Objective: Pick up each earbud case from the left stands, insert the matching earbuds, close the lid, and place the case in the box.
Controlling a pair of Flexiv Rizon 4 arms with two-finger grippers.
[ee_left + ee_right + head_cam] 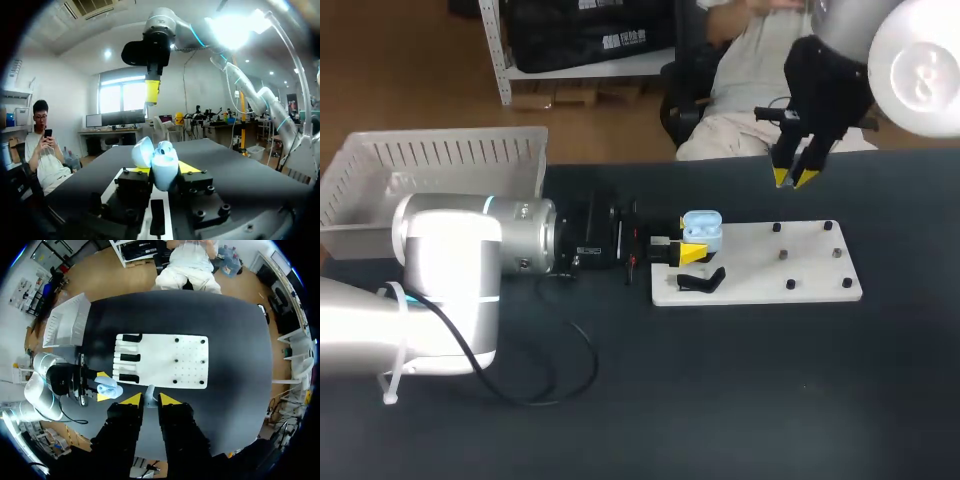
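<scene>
A light blue earbud case (703, 230) with its lid standing open is held over the left end of the white stand board (770, 270). My left gripper (688, 248) is shut on it from both sides. In the left wrist view the case (164, 175) sits between my yellow tips, its lid (142, 151) tipped back. My right gripper (794, 178) hangs high over the board's far edge, apart from the case. In the right wrist view it (150, 400) is shut on a small pale earbud (150, 392).
A white slatted box (430, 175) stands at the far left of the table. A black stand (702, 282) lies on the board's left end, and small dark pegs (783, 255) dot its right half. A black cable (570, 370) loops beside my left arm.
</scene>
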